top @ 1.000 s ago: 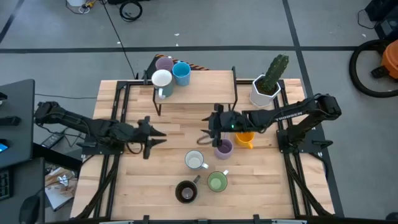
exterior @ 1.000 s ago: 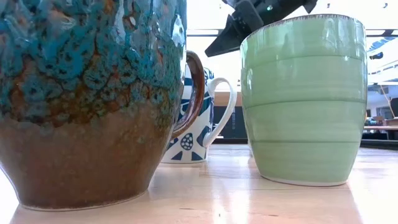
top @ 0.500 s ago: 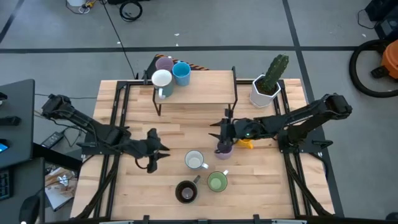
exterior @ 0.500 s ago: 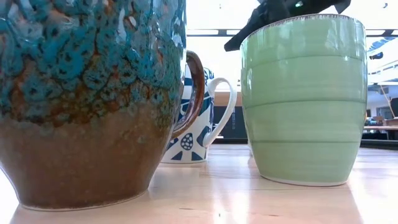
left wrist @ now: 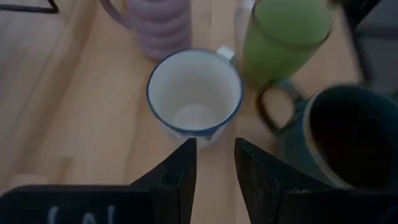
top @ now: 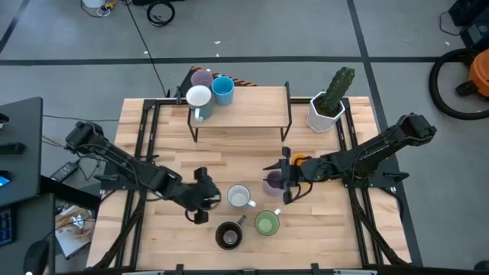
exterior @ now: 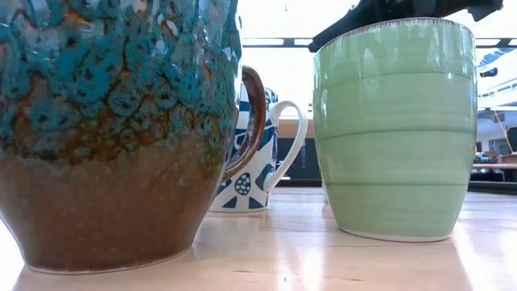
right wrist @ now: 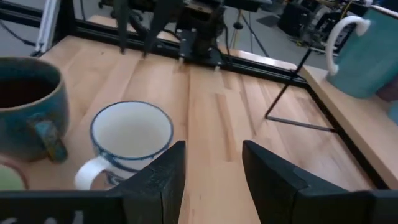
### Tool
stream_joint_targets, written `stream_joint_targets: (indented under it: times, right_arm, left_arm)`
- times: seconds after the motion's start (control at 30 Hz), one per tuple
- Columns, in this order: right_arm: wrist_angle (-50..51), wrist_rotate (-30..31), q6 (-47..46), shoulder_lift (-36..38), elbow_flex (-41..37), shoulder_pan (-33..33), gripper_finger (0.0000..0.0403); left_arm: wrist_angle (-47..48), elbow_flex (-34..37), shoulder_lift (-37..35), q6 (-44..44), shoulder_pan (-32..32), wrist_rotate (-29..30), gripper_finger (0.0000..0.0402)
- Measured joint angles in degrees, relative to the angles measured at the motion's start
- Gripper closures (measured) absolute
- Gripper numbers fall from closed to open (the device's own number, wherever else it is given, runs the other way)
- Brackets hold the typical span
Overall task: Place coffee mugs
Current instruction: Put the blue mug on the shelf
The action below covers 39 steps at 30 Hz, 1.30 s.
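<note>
High view shows a raised shelf [top: 241,114] at the far side of the table [top: 328,229] already carrying a lilac mug [top: 202,77], a blue mug [top: 223,88] and a teal-green mug [top: 199,98], while five more wait on the boards below: a second lilac mug [top: 272,182], an orange mug [top: 299,161] mostly hidden behind the right arm, a blue-rimmed white mug [top: 240,197], a green mug [top: 266,223] and a dark brown mug [top: 228,236]. The right gripper [top: 284,177] is well above the second lilac mug; in its own wrist view the two fingers stand apart with bare wood between them, holding nothing, and that mug is out of frame. The left gripper [left wrist: 214,171] hovers just short of the blue-rimmed white mug [left wrist: 194,93], its fingers a narrow gap apart and empty, the mug lying straight ahead of that gap. To do this pick well, I judge the right arm should set one finger inside the wall and one outside, on the side away from the handle, close firmly, then lift straight up before swinging towards the shelf, since the orange mug and the blue-rimmed white mug stand close enough to be knocked.
</note>
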State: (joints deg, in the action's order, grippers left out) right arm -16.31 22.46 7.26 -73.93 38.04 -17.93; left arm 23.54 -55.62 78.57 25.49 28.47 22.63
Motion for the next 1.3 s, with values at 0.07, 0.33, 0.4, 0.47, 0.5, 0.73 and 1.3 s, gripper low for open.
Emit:
stream_joint_targets:
  times: [0.07, 0.33, 0.4, 0.47, 0.5, 0.73, 1.3]
  right_arm:
    - [-0.45, 0.36, 0.21, 0.07, 0.0, -0.6, 0.0239]
    - [0.2, 3.59, 0.09, 0.52, 0.0, -1.13, 0.0239]
    - [1.27, 3.58, 0.15, 0.61, 0.0, -1.16, 0.0239]
    - [1.69, 3.59, 0.67, 1.04, -0.01, -1.16, 0.0239]
    - [1.71, 3.7, 0.87, 1.43, 0.0, -1.14, 0.0239]
    - [5.63, 5.14, 0.38, 4.14, 0.0, -1.12, 0.0239]
    - [5.45, 6.41, 0.27, 4.07, 0.02, 1.62, 0.0239]
  left_arm:
    - [5.8, -3.89, 2.58, -1.81, -0.71, 0.0, 0.0287]
    - [16.08, -15.15, 11.58, -15.47, -5.12, -8.98, 0.0287]
    - [16.04, -15.77, 13.03, -22.08, -5.79, -9.68, 0.0287]
    - [16.14, -15.85, 13.99, -29.46, -6.12, -9.61, 0.0287]
    - [16.3, -15.83, 14.24, -32.97, -6.17, -9.15, 0.0287]
    - [15.12, -15.85, 14.25, -48.12, -6.16, -5.82, 0.0287]
    - [13.64, -15.71, 17.56, -69.28, -7.1, -10.34, 0.0287]
